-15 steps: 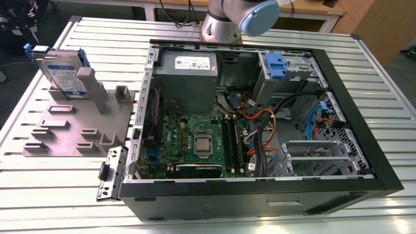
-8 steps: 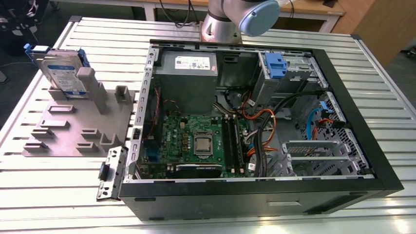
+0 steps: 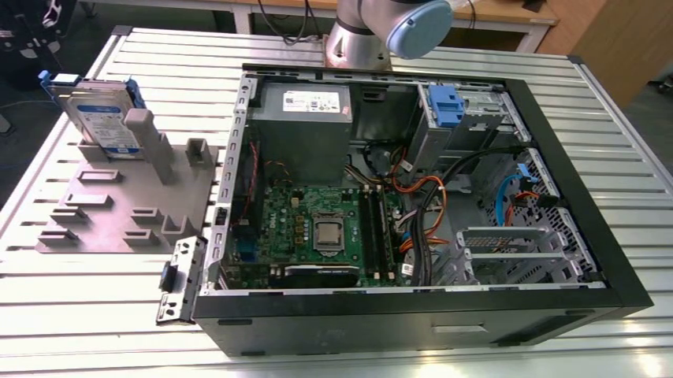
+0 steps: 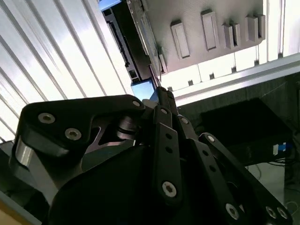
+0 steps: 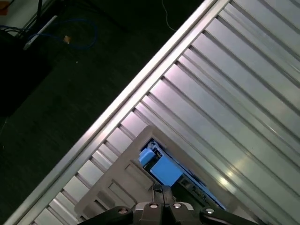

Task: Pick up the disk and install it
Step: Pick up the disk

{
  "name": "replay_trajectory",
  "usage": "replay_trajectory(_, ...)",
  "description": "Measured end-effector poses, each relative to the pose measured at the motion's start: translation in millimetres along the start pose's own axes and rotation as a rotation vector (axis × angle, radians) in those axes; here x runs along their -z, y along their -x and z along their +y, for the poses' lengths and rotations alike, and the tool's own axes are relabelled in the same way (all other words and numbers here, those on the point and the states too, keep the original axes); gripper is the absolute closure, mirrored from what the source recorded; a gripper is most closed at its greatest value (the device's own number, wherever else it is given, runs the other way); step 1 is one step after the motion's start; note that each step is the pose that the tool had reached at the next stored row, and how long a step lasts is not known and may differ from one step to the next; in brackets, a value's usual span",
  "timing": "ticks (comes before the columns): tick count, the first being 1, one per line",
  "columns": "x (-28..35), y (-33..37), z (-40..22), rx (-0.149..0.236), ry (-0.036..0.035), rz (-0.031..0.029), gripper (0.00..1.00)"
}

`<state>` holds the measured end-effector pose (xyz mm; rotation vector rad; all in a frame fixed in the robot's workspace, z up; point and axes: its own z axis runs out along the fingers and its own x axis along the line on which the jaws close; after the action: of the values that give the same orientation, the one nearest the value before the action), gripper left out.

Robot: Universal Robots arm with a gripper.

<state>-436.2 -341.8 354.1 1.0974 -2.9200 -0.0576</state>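
While the black linkage tool point(image 5: 162, 191), fingertips together on nothing, hangs above it, the silver rectangular blue-bracketed disk point(image 3: 102, 118) stands upright in the grey plastic holder point(image 3: 105, 220); sound grasp likely needs centred faces, vertical lift.

The bench point(image 3: 84, 315) is a wide top of ribbed, pale aluminium slats, and bright light glares off its ridges in both wrist views. Beyond the bench's far edge stands a desk point(image 3: 494, 12) with a light wooden top on a white frame. Off the bench's far corner, on the exterior view's right, is a brown wooden cabinet side point(image 3: 615, 47). Below the bench's edge the floor point(image 5: 70, 93) is dark, with a blue cable point(image 5: 93, 29) lying loose on it
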Motion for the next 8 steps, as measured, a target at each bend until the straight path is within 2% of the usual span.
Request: replay_trajectory(8,-0.1,0.0,0.0,0.101,-0.0015,0.0034,0.89)
